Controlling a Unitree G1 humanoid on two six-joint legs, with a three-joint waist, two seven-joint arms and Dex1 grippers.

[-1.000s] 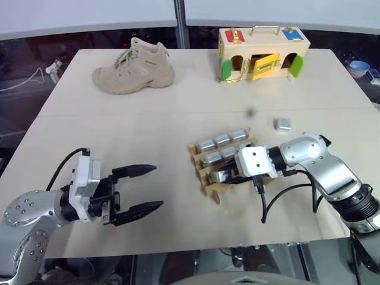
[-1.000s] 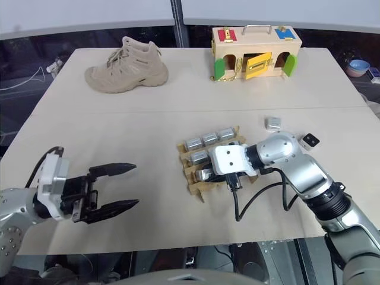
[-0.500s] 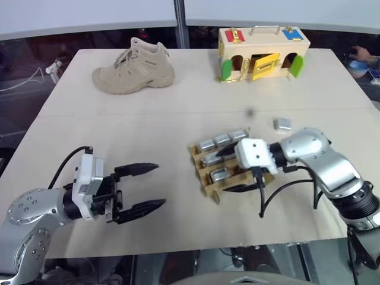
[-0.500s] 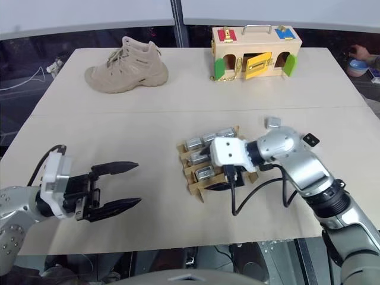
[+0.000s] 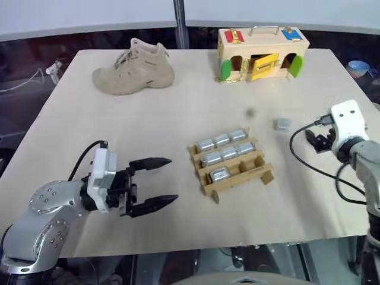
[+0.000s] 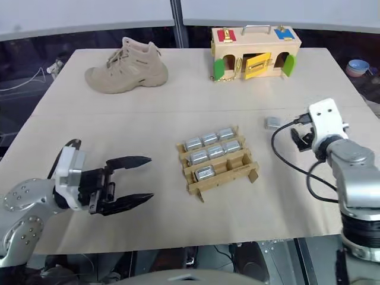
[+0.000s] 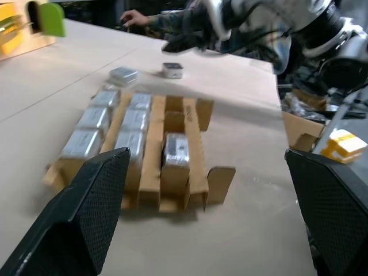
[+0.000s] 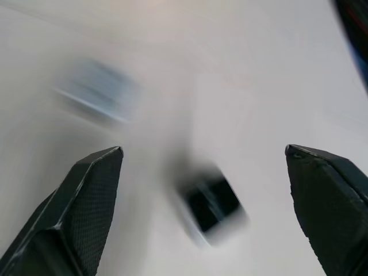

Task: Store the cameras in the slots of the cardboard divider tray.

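The cardboard divider tray (image 5: pixel 244 177) lies right of the table's middle. Its back two rows each hold three silver cameras (image 5: pixel 222 140), and one more camera (image 7: pixel 175 150) sits in the front row. A loose camera (image 5: pixel 282 124) lies to the tray's right. Beyond it, near the table's right edge, my right gripper (image 8: pixel 202 150) hovers open over a black-faced camera (image 8: pixel 210 209), touching nothing. My left gripper (image 5: pixel 173 179) stands open and empty left of the tray, pointing at it.
A tan shoe (image 5: pixel 135 68) and a pale wooden box with coloured doors (image 5: pixel 264 52) stand at the table's far side. A person's hand (image 7: pixel 134 18) shows past the table's right edge. A black cable (image 5: pixel 303 155) trails from my right wrist.
My right gripper opened, left a camera in the tray's front row and swung right to the loose cameras by the table's edge. My left gripper edged slightly toward the tray.
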